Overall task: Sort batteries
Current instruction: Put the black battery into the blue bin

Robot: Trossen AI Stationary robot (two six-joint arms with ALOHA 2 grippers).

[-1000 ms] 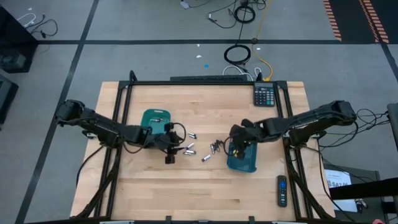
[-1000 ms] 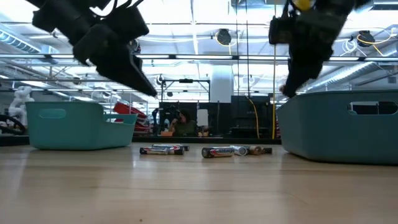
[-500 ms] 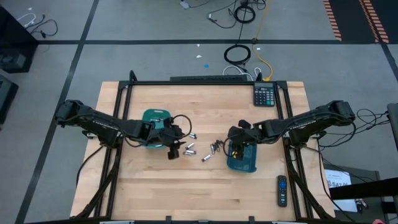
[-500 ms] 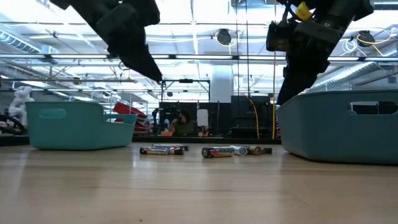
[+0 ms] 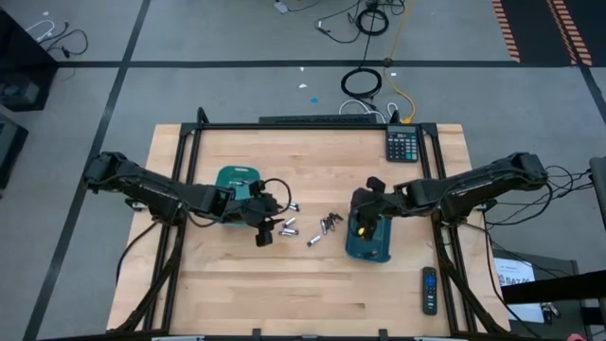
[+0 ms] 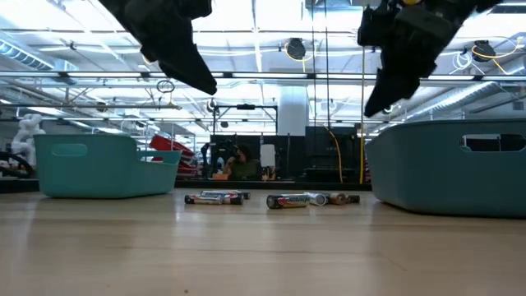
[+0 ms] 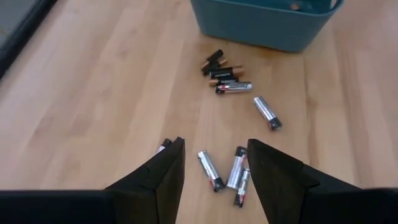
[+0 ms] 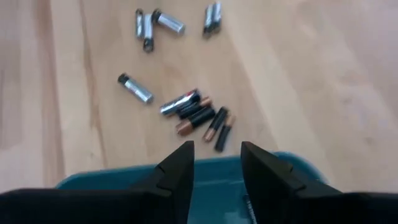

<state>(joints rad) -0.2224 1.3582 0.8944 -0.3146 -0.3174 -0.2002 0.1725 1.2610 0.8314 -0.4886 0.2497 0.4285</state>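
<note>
Batteries lie loose on the wooden table between two teal trays: silvery ones (image 7: 211, 169) under my left gripper, a lone silvery one (image 7: 267, 113), and a dark thin cluster (image 8: 199, 115) by the right tray. My left gripper (image 5: 260, 232) hovers open and empty beside the left tray (image 5: 235, 185), above the silvery batteries (image 5: 284, 225). My right gripper (image 5: 363, 220) hangs open and empty over the right tray (image 5: 369, 248), its fingers (image 8: 180, 165) above the tray's rim (image 8: 112, 177). In the low view both grippers (image 6: 189, 66) (image 6: 394, 74) stand well above the batteries (image 6: 308, 199).
A calculator (image 5: 402, 145) sits at the table's far right corner and a black remote (image 5: 429, 290) lies near the right edge. Bare wood spreads along the near side of the table. Cables lie on the floor beyond the far edge.
My left gripper has risen above the silvery batteries, staying open. My right gripper dipped toward the right tray, then lifted again and turned slightly over it. The batteries on the table have stayed where they were.
</note>
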